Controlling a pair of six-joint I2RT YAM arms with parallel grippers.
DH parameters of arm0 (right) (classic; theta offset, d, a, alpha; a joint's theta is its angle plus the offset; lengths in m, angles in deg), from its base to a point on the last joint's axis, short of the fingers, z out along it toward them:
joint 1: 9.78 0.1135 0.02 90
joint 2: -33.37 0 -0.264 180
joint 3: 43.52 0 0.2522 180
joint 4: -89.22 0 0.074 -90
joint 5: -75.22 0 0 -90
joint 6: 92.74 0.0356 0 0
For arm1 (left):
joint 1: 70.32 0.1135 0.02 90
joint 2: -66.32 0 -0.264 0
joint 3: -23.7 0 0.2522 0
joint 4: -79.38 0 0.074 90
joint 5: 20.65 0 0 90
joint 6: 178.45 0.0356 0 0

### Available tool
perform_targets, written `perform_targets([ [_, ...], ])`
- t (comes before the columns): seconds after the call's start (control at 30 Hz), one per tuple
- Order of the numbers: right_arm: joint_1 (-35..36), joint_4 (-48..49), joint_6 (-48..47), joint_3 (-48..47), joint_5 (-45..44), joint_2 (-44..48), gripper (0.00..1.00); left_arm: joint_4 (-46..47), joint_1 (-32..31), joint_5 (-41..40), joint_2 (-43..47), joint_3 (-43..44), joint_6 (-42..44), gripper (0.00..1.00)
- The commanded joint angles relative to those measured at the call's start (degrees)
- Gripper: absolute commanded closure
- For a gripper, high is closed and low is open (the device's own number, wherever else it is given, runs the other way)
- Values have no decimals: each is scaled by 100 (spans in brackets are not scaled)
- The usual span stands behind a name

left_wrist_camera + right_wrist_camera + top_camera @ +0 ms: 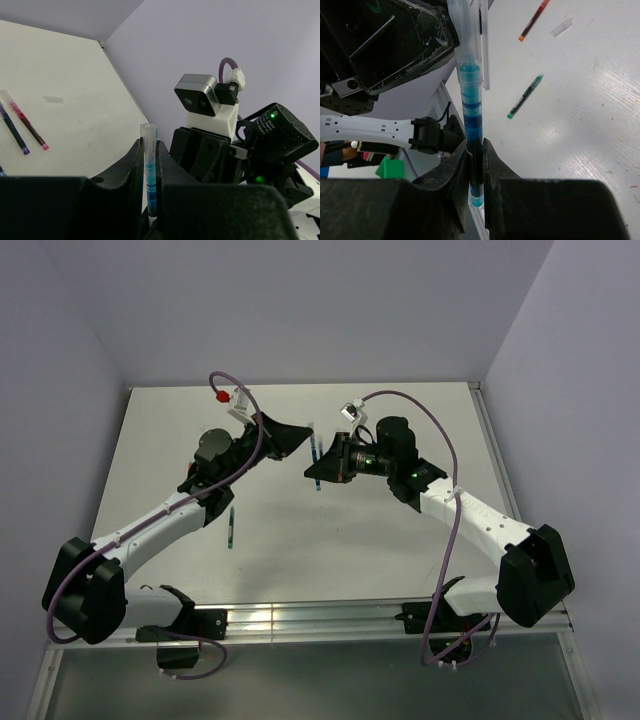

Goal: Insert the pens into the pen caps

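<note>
Right claw (476, 150), nearest the lens in its own wrist view, is clamped on the lower barrel of a light blue pen (472, 110), held clear of the bench (580, 150). Left claw (149, 150) is closed on the translucent pen cap (148, 132) that sheathes the pen's other end. The two claws meet in mid-air over the middle of the bench. Whether the cap is fully seated cannot be told.

Risks, as judged: if the claws push while off-axis, the thin barrel may bow or the cap may cock sideways. A light grip may let the pen slide through the fingers instead of entering the cap. Letting go before the cap is seated would drop one part.

Count: five pens, namely the held one, a green pen (525, 97), an orange pen, a red pen (532, 20) and a dark blue pen (12, 127), the last four lying on the bench. Two caps are certain: the held one and a loose cap (561, 26) beside the orange pen. A sliver at the edge of the left wrist view is unidentifiable.
</note>
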Motion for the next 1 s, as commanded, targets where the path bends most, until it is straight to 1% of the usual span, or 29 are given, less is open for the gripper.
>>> perform_targets([
  [0.0,-264,610,39,-95,-626,234,100,-403,-258,734,199,75,123,100],
  [0.57,-290,531,-40,-113,-741,243,100,-394,-381,893,208,22,-18,100],
  [0.97,-308,469,-84,-139,-820,278,100,-684,-574,831,384,-66,35,100],
])
